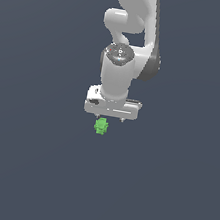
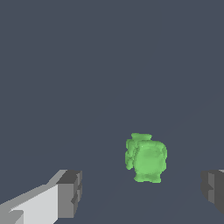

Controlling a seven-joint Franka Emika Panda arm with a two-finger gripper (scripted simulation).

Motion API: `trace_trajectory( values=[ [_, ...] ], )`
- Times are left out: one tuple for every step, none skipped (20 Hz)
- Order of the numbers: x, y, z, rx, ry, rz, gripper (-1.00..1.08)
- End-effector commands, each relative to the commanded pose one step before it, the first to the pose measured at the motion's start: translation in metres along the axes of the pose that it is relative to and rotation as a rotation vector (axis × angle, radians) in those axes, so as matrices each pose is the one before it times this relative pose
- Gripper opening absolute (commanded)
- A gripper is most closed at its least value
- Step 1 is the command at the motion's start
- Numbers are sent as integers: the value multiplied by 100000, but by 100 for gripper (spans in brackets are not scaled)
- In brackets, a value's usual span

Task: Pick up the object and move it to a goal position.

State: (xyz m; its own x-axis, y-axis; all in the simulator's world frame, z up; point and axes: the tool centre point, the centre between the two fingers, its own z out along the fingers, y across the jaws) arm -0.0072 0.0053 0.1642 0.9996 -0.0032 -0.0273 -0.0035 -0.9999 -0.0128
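Observation:
The object (image 1: pixel 101 126) is a tiny bright green lumpy block on the dark grey floor, just below the white gripper (image 1: pixel 110 117) in the exterior view. In the wrist view the object (image 2: pixel 146 158) lies between the two grey fingertips (image 2: pixel 70 193), nearer to one of them and a little ahead of both. The jaws stand wide apart and hold nothing. The fingers are barely visible under the hand in the exterior view. I cannot tell how high the gripper hangs above the object.
The white arm (image 1: pixel 129 34) rises behind the gripper to the frame's top. Plain dark grey floor (image 1: pixel 169 193) lies all around, with no other objects in view.

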Motion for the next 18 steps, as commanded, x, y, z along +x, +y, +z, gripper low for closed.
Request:
trace_trajectory(
  values=[
    [0, 1, 0, 0, 0, 0, 100],
    [1, -23, -12, 22, -2, -95, 100],
    [2, -56, -36, 66, -8, -259, 100],
    [4, -94, -59, 109, -13, -428, 100],
    [6, -134, -84, 152, -18, -602, 100],
    [9, -170, -110, 192, -22, -766, 100],
    [13, -199, -132, 219, -26, -884, 100],
    [14, -167, -118, 181, -23, -740, 100],
    [13, -130, -96, 137, -19, -565, 100],
    [11, -90, -73, 92, -16, -386, 100],
    [8, -48, -47, 47, -11, -202, 100],
    [2, 4, -16, 0, 0, 0, 100],
    [-4, 18, 34, -28, 2, 116, 100],
    [-17, 60, 75, -43, 22, 201, 100],
    [-31, 73, 115, -33, 41, 188, 100],
    [-43, 75, 162, -29, 51, 186, 100],
    [-57, 115, 201, -43, 73, 272, 100],
    [-69, 129, 247, -53, 82, 324, 100]
  ],
)
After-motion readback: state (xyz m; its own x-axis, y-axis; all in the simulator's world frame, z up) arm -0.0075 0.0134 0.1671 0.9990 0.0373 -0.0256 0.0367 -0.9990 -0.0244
